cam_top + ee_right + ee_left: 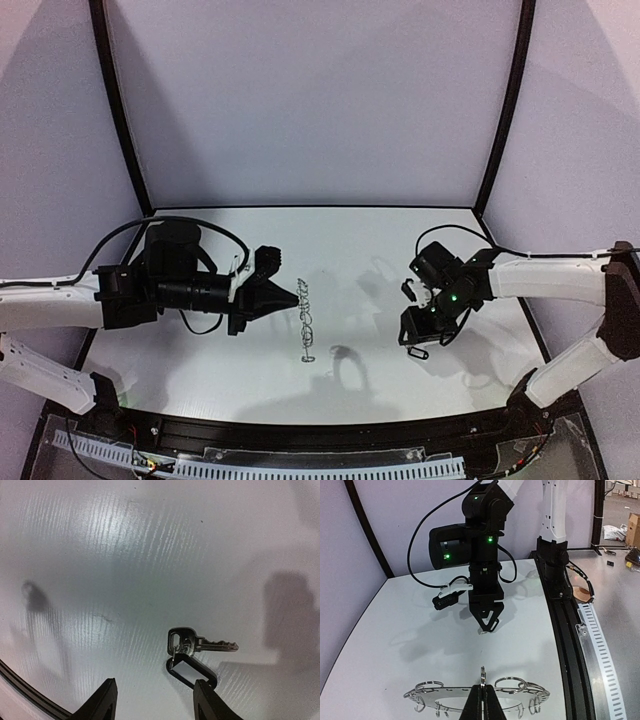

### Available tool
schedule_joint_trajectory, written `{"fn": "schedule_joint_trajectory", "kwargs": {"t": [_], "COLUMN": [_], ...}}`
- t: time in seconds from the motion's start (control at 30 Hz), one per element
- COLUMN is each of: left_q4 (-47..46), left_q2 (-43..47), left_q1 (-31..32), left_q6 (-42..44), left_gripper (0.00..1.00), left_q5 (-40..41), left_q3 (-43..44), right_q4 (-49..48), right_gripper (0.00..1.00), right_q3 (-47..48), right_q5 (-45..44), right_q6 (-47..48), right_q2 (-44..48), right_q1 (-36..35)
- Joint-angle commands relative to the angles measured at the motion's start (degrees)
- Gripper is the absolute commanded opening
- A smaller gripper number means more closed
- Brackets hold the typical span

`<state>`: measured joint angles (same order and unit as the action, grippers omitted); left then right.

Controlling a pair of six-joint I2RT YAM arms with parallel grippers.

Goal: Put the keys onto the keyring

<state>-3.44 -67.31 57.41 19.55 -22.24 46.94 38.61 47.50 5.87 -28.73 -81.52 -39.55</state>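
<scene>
The left end effector (482, 692) is clenched on the keyring (452, 694). The ring's near part is cut off in the left wrist view, and from above it shows only edge-on. The right end effector (155, 682) stands released over the surface (100, 555), where the key (210, 643) lies with its tag (190, 670) against one finger.

No text, label, brand, number or sign can be read in any view. The tag (191, 671) on the key (202, 643) shows nothing legible.
</scene>
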Motion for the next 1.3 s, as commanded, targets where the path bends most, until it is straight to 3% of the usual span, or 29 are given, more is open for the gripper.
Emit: {"fn": "schedule_joint_trajectory", "kwargs": {"t": [0.0, 0.6, 1.27], "left_q4": [-2.1, -4.8, -5.0], "left_q2": [0.3, -0.6, -0.3], "left_q1": [0.2, 0.2, 0.2], "left_q6": [-0.7, -2.0, -3.0], "left_gripper": [0.01, 0.01, 0.01], "left_q5": [0.8, 0.0, 0.2], "left_q3": [0.3, -0.3, -0.5], "right_q4": [-5.0, -20.6, -22.8], "right_gripper": [0.52, 0.39, 0.23], "right_q3": [-4.0, -16.4, -17.7], "right_q5": [-1.3, -18.7, -20.3], "right_q6": [-1.9, -4.3, -4.4], "right_q2": [3.2, 9.5, 5.6], "right_q1": [0.5, -9.0, -12.6]}}
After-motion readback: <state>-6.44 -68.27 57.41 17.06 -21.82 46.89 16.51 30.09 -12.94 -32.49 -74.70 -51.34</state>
